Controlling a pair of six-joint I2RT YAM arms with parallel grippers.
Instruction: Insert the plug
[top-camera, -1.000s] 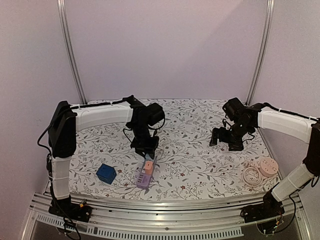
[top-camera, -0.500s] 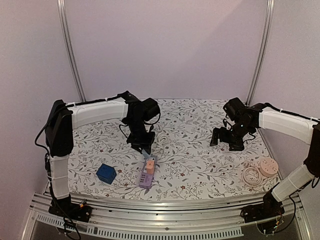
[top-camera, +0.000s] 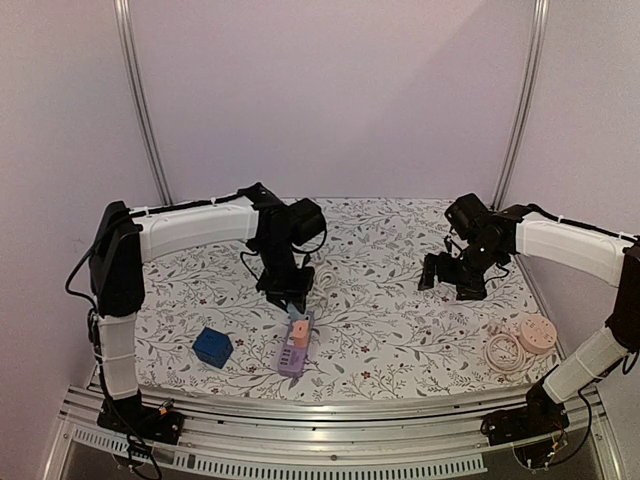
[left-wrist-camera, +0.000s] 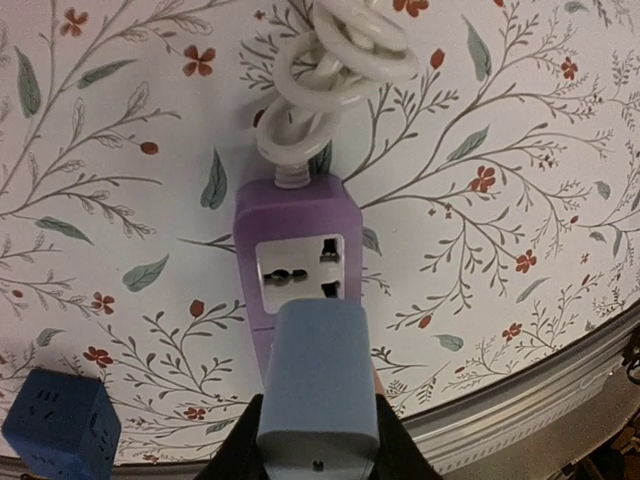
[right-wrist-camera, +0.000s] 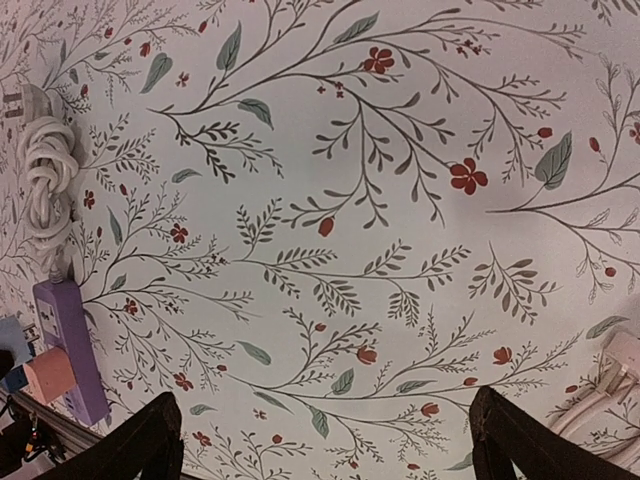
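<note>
In the last second the left arm has drawn its elbow back toward the far left and turned its wrist a little. The left tool (left-wrist-camera: 318, 455) has kept nearly its place over the purple plastic power strip (left-wrist-camera: 297, 215), and the strip has turned a little on the flowered tabletop (left-wrist-camera: 520, 150). The tool is clenched on the pale blue rectangular plug (left-wrist-camera: 318, 385), which sits between the two black fingers and hides the near part of the strip in the wrist view. Just beyond the plug the white universal socket (left-wrist-camera: 300, 272) is free and mostly visible, close to where the white coiled cord (left-wrist-camera: 335, 60) leaves the strip. A small orange plug (top-camera: 298, 336) is already seated further along (from the wrist only a thin edge of it shows beside the blue one). I judge the change as a correction of angle, not a push. The insertion is not done, because the plug is short of the socket, and I cannot tell if it touches the strip. The right tool (right-wrist-camera: 335, 445) has stayed well apart, its fingers spread with nothing between them.
</note>
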